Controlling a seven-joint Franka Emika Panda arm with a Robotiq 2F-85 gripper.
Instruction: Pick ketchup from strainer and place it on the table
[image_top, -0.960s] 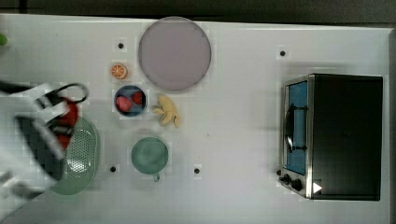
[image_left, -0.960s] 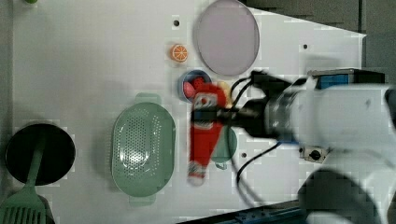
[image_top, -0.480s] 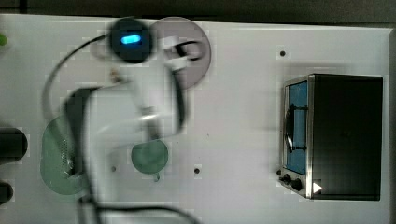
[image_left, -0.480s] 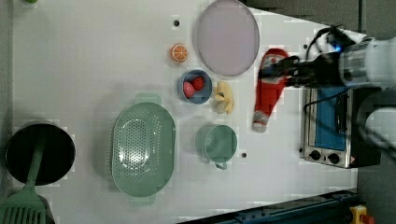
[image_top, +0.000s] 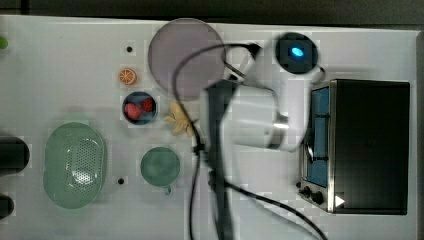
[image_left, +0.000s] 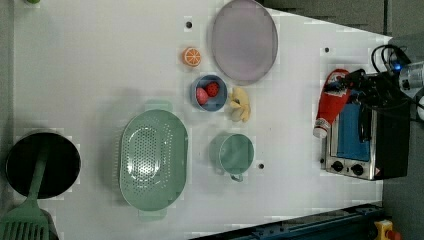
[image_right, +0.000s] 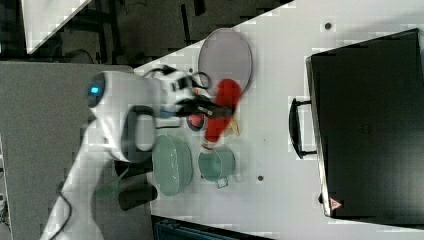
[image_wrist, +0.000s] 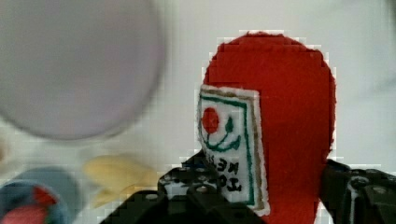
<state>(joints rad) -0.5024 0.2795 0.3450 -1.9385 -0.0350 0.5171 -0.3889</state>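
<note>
My gripper (image_left: 348, 84) is shut on the ketchup (image_left: 331, 104), a slim red bottle held at its wide end, white cap toward the left view's bottom. It hangs over the white table (image_left: 90, 60) just in front of the toaster oven. The wrist view has the ketchup (image_wrist: 285, 116) with its printed label between my black fingers (image_wrist: 187, 186). In the right view the gripper (image_right: 210, 107) holds the ketchup (image_right: 222, 116) beside the plate. The pale green strainer (image_left: 152, 160) stands empty at the left view's lower left, far from the gripper; the top view also has the strainer (image_top: 75, 165).
A toaster oven (image_top: 365, 145) stands at the top view's right. A lilac plate (image_top: 187, 57), a blue bowl of red fruit (image_top: 139, 107), an orange slice (image_top: 128, 76), a yellow peeled banana (image_top: 180, 120) and a dark-green cup (image_top: 160, 166) sit mid-table. A black pot (image_left: 42, 162) stands beyond the strainer.
The arm has carried the ketchup away from the strainer, across the table to the left view's right, past the plate up to the toaster oven. The strainer has stayed put.
</note>
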